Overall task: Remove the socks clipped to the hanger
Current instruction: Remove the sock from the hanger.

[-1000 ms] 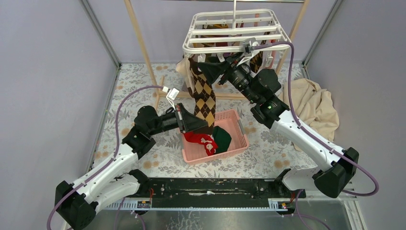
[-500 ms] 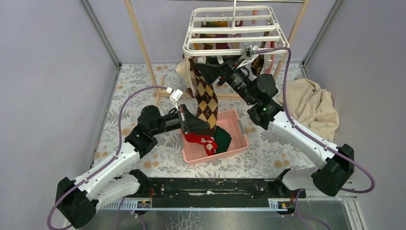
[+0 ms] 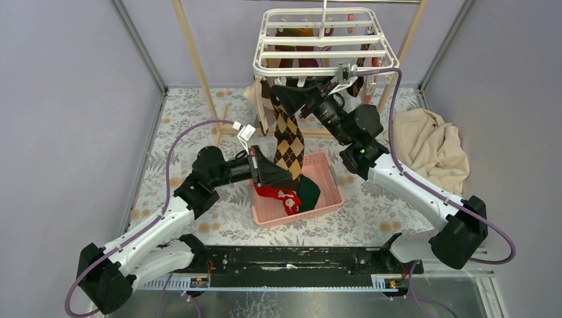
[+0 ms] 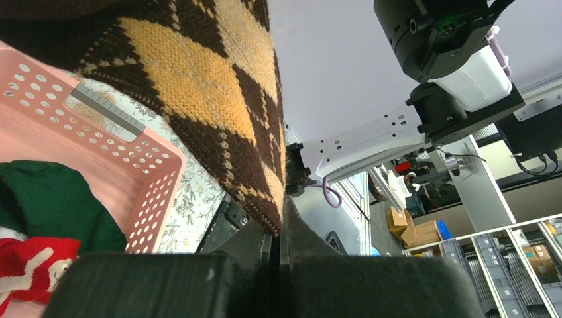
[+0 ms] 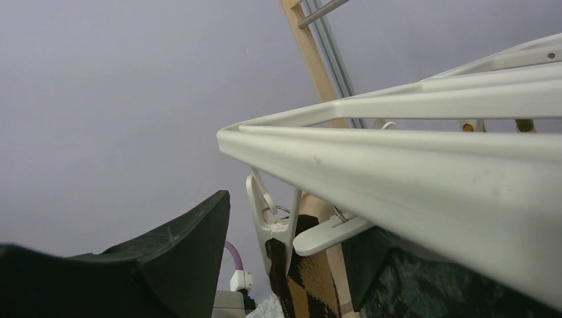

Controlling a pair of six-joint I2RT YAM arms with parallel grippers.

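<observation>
The white plastic rectangular hanger (image 3: 322,68) with crossbars hung by its top hook inside the pale wooden rail frame (image 3: 196,56) at the far side of the floral-patterned table (image 3: 371,205). From its near edge a knitted brown-and-tan argyle sock (image 3: 289,140) stretched down towards the arms, taut and slanted, its lower end over the pink perforated plastic basket (image 3: 329,202).

The left gripper (image 3: 283,176) was pinching that lower end. In the left wrist view the argyle sock ran down into the black fingers (image 4: 318,265), which were pressed together on its tip.

The right gripper (image 3: 283,93) was raised under the near left part of the hanger. In the right wrist view its two black fingers (image 5: 166,255) stood spread, one on either side of the small white plastic clip (image 5: 270,222) that bit the top of the argyle sock just below the hanger's rail. The finger on the left of that view was apart from the clip. Whether the other touched the clip's lever could not be told.

Further socks (image 3: 289,48), dark and hard to tell apart, showed through the crossbars. Inside the basket a red sock (image 3: 273,192) with white markings and a dark green sock (image 3: 309,192) lay touching. A large crumpled beige cloth (image 3: 432,147) lay on the table to the right, well apart from the basket
</observation>
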